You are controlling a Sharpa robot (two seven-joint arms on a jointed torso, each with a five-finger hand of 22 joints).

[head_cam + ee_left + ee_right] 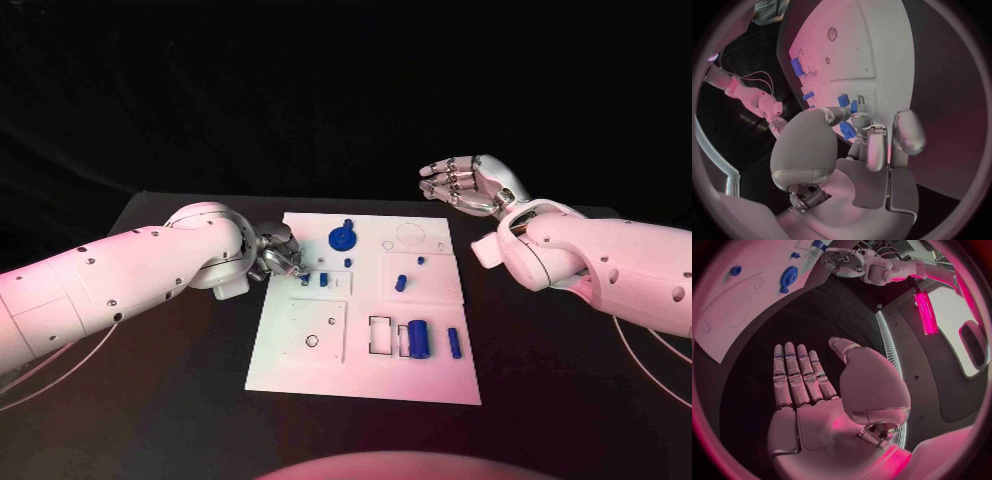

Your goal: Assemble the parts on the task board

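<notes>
The left robot hand (277,253) rests at the white board's (303,360) left edge, fingers curled round a small blue part (847,131), partly hidden. The right robot hand (469,183) hovers wide, empty, beyond the far right corner above the counter (577,380).

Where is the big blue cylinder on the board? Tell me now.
In the head view the blue cylinder lies on the task board, in its near right part, beside a rectangular outline on its left and a thin blue pin on its right.
</notes>
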